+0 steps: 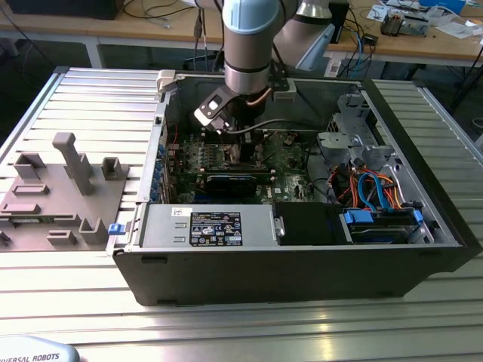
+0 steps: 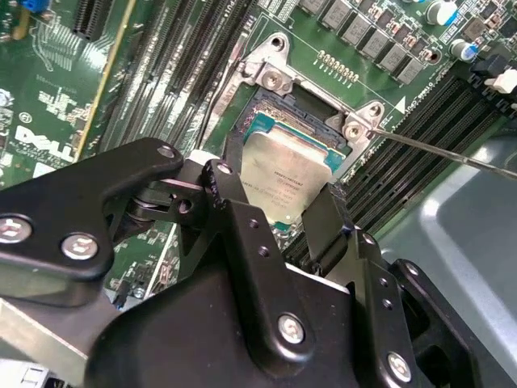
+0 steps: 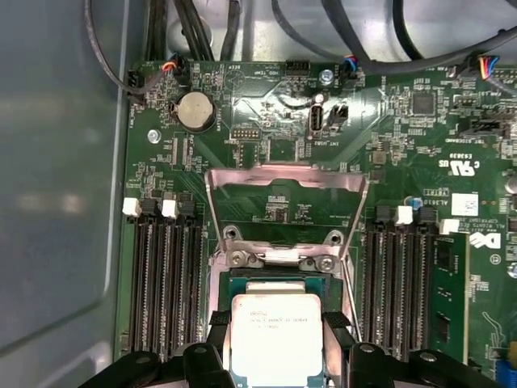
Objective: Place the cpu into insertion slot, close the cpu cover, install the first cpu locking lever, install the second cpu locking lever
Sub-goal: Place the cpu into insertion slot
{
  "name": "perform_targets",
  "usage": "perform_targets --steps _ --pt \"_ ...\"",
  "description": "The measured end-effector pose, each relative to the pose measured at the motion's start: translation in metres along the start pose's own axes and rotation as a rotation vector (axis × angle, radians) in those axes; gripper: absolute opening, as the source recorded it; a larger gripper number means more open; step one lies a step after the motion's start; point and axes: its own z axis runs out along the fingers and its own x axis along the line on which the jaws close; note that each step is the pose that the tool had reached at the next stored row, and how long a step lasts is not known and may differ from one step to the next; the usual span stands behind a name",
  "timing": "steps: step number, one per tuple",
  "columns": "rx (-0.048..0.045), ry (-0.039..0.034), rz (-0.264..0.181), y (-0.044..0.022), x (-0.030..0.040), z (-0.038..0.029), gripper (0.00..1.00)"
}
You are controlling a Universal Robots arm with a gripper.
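Observation:
The cpu (image 2: 283,170) shows its silvery face between my two black fingers (image 2: 327,218), and my gripper (image 2: 275,190) is shut on its edges. It sits level over the insertion slot (image 2: 279,109), whose dark and teal rim shows around it. In the first wrist view the cpu (image 3: 277,335) lies under the gripper (image 3: 279,323), with the slot's rim (image 3: 266,280) just beyond it. The cpu cover (image 3: 283,174) stands tipped open behind the slot. A thin metal locking lever (image 2: 452,153) sticks out sideways, unlatched. In the exterior view the arm (image 1: 247,45) reaches down into the open computer case.
Black memory slots (image 3: 166,275) flank the socket on both sides. The case holds a labelled power supply (image 1: 211,226) at the front and a drive cage with blue cables (image 1: 377,196) at the exterior view's right. A grey fixture (image 1: 68,188) lies on the table at its left.

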Motion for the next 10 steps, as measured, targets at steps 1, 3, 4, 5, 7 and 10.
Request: perform_targets --steps 1,3,4,5,7,10 --pt "-0.0001 0.0001 0.0 -0.0005 0.0001 0.001 0.54" --pt "-0.0001 0.0 0.001 -0.0018 0.0 0.0028 0.54" --pt "-0.0001 -0.0001 0.003 -0.0024 0.0 0.0037 0.54" --pt "-0.0002 -0.0001 0.003 -0.0025 -0.0001 0.0044 0.54" --pt "-0.0004 -0.0002 0.006 -0.0026 -0.0002 0.0057 0.54" --pt "-0.0006 -0.0008 0.013 -0.0028 -0.0004 0.0084 0.54"
